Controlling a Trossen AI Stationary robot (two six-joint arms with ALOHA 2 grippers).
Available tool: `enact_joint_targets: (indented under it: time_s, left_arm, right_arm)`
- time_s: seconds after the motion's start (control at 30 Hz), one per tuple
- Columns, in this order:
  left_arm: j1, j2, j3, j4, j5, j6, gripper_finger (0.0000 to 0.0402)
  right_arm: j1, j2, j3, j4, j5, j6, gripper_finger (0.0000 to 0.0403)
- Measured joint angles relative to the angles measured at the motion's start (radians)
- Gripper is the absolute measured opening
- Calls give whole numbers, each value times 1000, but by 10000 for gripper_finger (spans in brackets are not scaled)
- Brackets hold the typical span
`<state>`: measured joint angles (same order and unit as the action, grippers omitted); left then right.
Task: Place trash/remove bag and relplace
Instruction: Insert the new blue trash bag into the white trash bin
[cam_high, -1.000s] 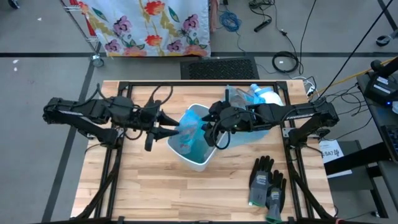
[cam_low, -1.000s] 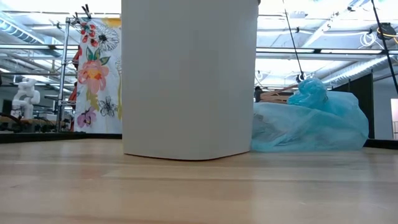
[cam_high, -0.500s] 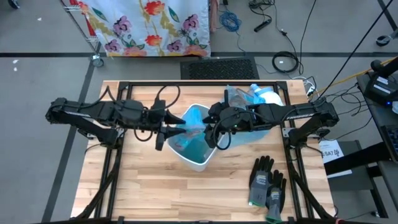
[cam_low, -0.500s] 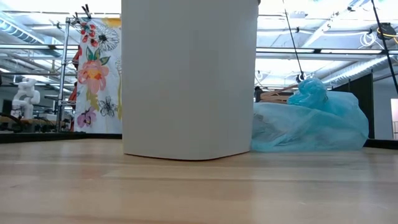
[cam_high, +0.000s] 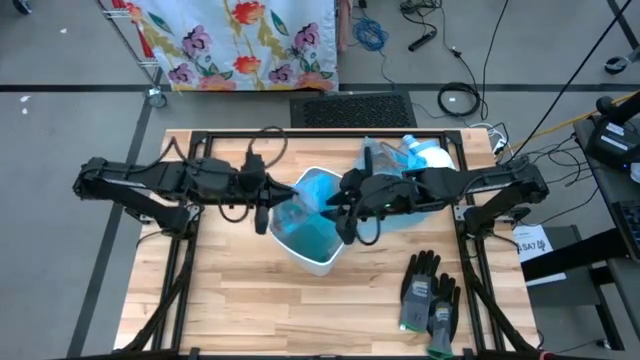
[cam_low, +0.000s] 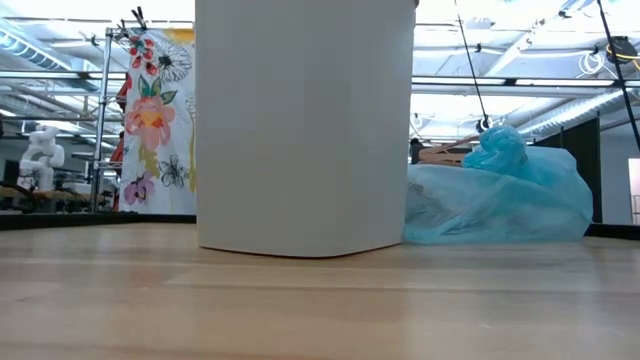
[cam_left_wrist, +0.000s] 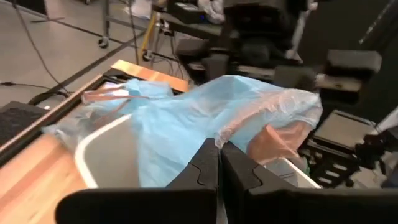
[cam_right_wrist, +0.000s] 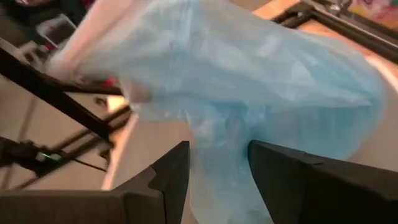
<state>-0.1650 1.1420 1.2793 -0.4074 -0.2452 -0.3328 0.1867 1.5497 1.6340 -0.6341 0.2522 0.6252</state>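
Blue bag (cam_high: 312, 215) in white bin (cam_high: 322, 262): left pincer (cam_high: 272, 208) clamped on its edge, right pincer (cam_high: 345, 212) spread around film opposite.

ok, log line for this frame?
stage: fitting blue bag in white bin | left gripper: shut on bag edge | right gripper: open, bag between fingers

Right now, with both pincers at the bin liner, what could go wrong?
1. The left pincer is shut on a thin fold of the blue liner; a pull could tear it or slip off.
2. The right pincer stands open with liner film between its fingers, so one side may be unheld and could sag into the white bin.
3. The tied blue trash bag lies right beside the bin and could snag the right arm.
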Motion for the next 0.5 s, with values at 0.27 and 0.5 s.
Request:
enact_joint_targets:
  time_s: [0.27,0.5]
  left_arm:
    - [32,-76,1,76,-53,-3,2]
    - [34,-90,1,179,-44,-100,1]
  right_arm:
    - [52,-75,0,194,7,-50,155]
    - [71,-75,1,333,66,-109,100]
